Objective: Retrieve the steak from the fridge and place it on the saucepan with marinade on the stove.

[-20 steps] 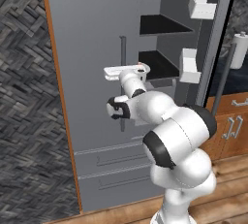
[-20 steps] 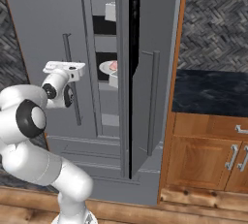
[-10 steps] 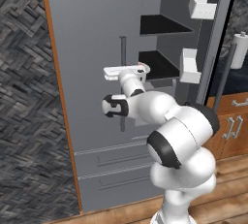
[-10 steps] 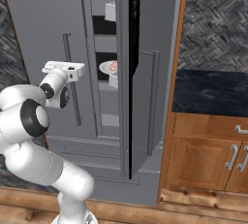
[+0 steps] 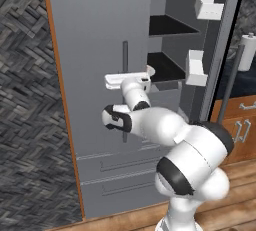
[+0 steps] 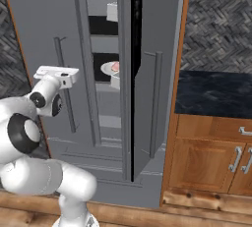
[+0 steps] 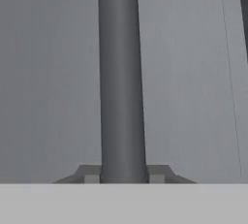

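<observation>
The fridge has its left door slightly open and its right door swung open. My gripper is shut on the left door's vertical bar handle, with a fingertip pressed against each side of it. In the base views the gripper sits at mid-height on that handle. Through the gap between the doors, the steak lies pink on a white plate on a black shelf. The saucepan with marinade and the stove are out of view.
The open right door carries white bins on its inner side. Wooden cabinets under a dark counter stand to the right, with a paper towel roll above. Fridge drawers lie below my hand.
The fingers have closed from wide open onto the left door handle. The hand has stayed at the same spot on the bar, and the door has begun to open.
</observation>
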Controlling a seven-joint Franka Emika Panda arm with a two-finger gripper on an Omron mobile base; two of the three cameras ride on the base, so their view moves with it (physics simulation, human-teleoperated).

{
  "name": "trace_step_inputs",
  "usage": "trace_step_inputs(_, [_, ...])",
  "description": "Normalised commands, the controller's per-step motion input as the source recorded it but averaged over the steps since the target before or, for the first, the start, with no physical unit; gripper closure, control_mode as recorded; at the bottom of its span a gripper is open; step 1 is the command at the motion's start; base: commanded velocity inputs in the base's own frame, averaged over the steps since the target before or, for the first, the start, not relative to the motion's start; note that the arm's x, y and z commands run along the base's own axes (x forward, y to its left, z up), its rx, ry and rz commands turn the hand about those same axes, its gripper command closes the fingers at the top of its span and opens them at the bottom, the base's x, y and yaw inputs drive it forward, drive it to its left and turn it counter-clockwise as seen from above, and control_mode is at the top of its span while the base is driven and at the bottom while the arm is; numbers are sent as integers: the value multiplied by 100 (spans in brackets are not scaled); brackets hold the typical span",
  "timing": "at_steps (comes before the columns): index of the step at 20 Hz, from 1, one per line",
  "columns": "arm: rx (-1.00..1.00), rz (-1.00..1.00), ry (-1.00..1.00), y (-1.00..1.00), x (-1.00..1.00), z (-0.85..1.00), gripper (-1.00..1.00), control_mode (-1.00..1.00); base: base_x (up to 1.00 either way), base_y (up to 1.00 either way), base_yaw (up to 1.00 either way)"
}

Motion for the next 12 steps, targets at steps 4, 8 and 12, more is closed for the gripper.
trace_step_inputs(4, [1,-5,0,20,-100,33,100,-100,0,0,0])
trace_step_inputs(8, [0,-10,6,46,-100,33,100,-100,0,0,0])
trace_step_inputs(12, [0,-15,12,76,-100,24,100,-100,0,0,0])
